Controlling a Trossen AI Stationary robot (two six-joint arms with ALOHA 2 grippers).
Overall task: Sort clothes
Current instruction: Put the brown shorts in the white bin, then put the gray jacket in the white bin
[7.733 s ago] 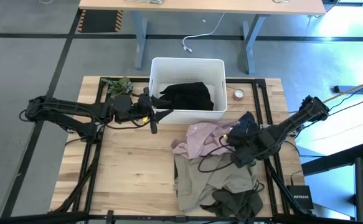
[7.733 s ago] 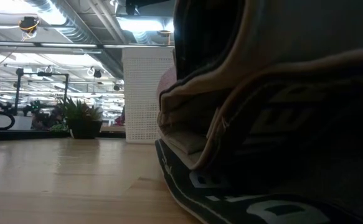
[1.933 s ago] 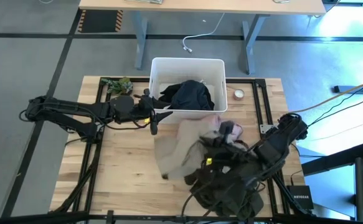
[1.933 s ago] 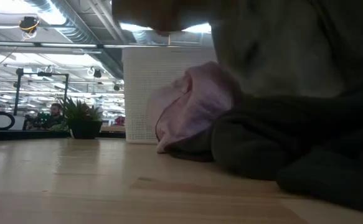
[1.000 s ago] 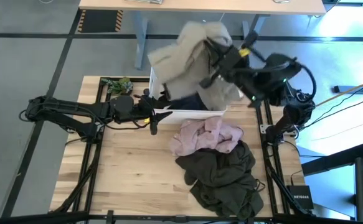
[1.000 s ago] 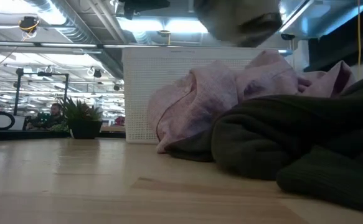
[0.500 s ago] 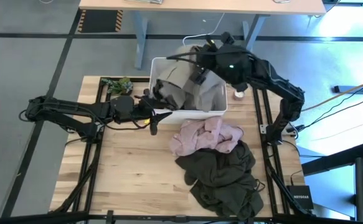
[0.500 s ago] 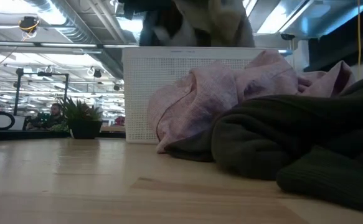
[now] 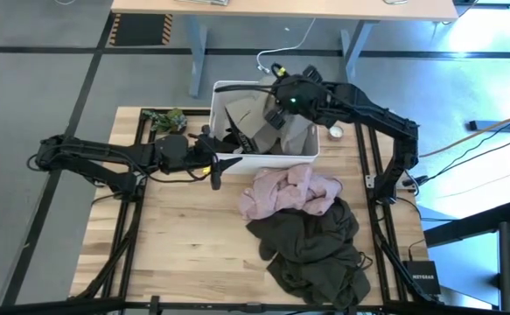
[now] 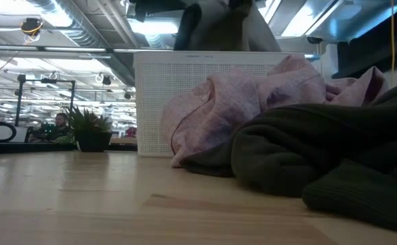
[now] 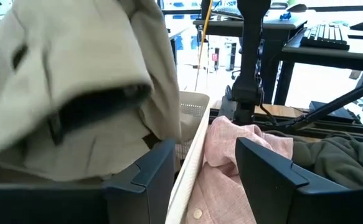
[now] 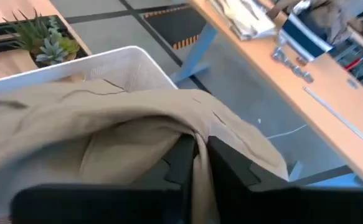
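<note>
My right gripper [image 9: 278,102] is over the white bin [image 9: 222,87], shut on the beige khaki garment [image 9: 259,122], which also shows above the bin's wall in the low view [image 10: 222,27]. A black garment [image 9: 227,137] lies in the bin under it. The pale pink garment [image 9: 289,191] lies on the table against the bin's near wall, partly on the dark olive garment [image 9: 316,249]. My left gripper [image 11: 206,174] is open at the bin's near left corner, one finger on each side of the bin's rim [image 11: 190,158]. No navy garment shows. My right gripper pinches a bunched fold of the khaki garment [image 12: 200,146] between its two fingers, tilted well over and pointing more sideways than down. The garment hangs below the fingers, and its lower part rests inside the bin on the dark clothes.
A small green plant-like lump [image 9: 165,118] sits at the table's far left, and a tape roll [image 9: 335,132] to the right of the bin. Bare wood [image 9: 176,236] lies on the near left. A desk stands beyond the table's far edge.
My right gripper, still shut on the khaki garment, has come down and toward the table's left from high above the bin's far right corner. The garment, hanging high and spread out before, has sunk partly into the bin and bunched up.
</note>
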